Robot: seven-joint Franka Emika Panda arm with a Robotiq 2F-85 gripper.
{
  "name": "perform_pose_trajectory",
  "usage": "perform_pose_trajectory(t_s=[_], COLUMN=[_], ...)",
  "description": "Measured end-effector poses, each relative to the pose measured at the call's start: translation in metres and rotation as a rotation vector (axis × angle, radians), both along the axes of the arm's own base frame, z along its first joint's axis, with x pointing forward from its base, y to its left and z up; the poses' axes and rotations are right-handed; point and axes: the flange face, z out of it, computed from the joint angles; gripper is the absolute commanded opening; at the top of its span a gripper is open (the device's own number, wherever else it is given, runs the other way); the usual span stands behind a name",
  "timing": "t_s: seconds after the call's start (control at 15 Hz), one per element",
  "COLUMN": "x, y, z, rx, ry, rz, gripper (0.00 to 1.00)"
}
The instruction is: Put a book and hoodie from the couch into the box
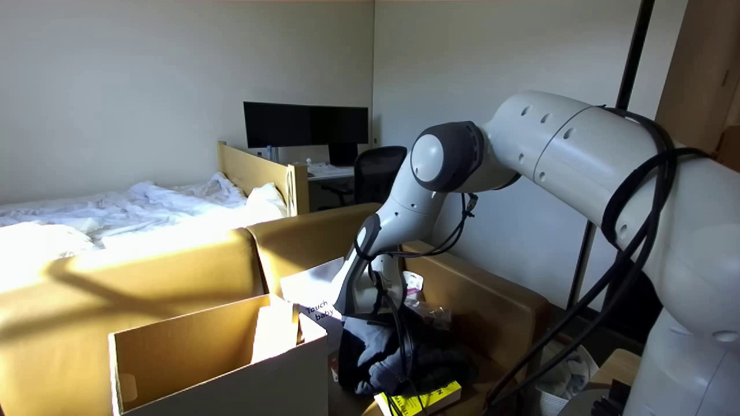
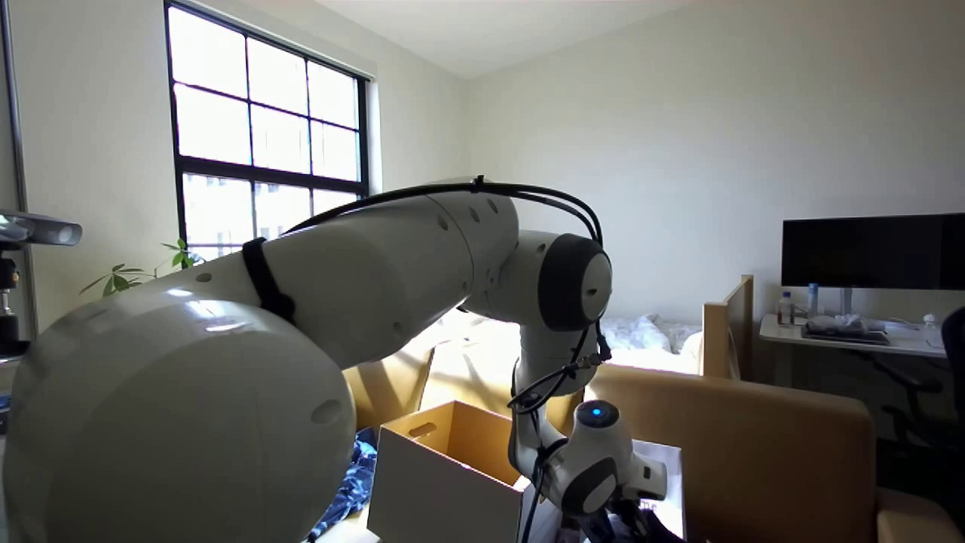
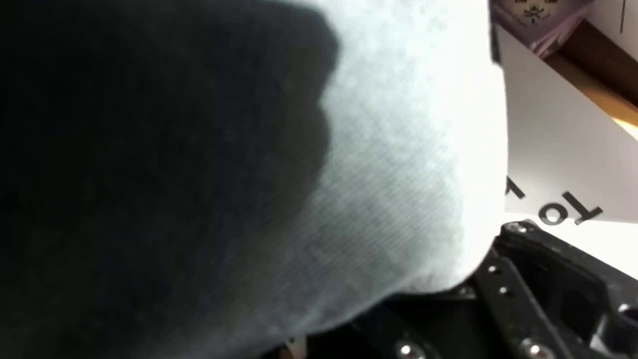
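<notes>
We find the crumpled, dark navy cloth hoodie [image 1: 384,361] bunched at one end of the tan upholstered couch [image 1: 474,312], outside the tall, open, white-and-brown cardboard box [image 1: 248,378]; how much of it rests on the seat we cannot tell. Sunlight bleaches one side pale, and in the wrist view its smooth cloth swells across most of what we see. The black metal gripper [image 3: 448,311] is down against it, but the cloth hides the fingertips, so we cannot tell whether they clench it or stand apart. At the hoodie's lower edge, partly covered from our sight, lies the bright yellow, dark-lettered book [image 1: 425,398]; a thin black cable [image 1: 396,311] hangs in front of both. A white panel [image 1: 315,286] lettered "Touch baby" in black stands just beside the hoodie, partly hidden by the box's corner. Behind the hoodie lies crumpled clear plastic packaging [image 1: 433,315]. Beyond the panel, the wrist view gives us a purple printed carton [image 3: 543,20]. Beside the box, in an exterior view, we see blue patterned fabric [image 2: 350,483], and the thick white robot arm [image 2: 407,256] screens part of the couch.
</notes>
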Motion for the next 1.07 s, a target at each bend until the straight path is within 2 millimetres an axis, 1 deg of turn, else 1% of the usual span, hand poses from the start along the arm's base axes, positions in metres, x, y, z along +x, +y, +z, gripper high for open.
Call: perform_pose_trajectory(t_s=[0.07,0.13,0.2,0.33,0.47,0.6,0.8,0.93,1.0,1.07], x=[-0.009,-0.009,-0.001,0.014,0.016,0.003,-0.026,-0.040,-0.042,-0.043], y=[0.000,-0.002,-0.006,-0.011,-0.014,-0.018,-0.025,-0.020,-0.014,-0.009], z=[0.010,0.020,0.039,0.082,0.124,0.156,0.196,0.229,0.235,0.231], rx=[-0.037,-0.075,-0.116,-0.195,-0.282,-0.378,-0.513,-0.555,-0.557,-0.550], ry=[-0.056,-0.079,-0.102,-0.150,-0.192,-0.215,-0.241,-0.298,-0.302,-0.297], rz=[-0.003,-0.001,-0.008,-0.036,-0.083,-0.116,-0.166,-0.225,-0.224,-0.216], gripper=[0.00,0.00,0.00,0.00,0.00,0.00,0.00,0.00,0.00,0.00])
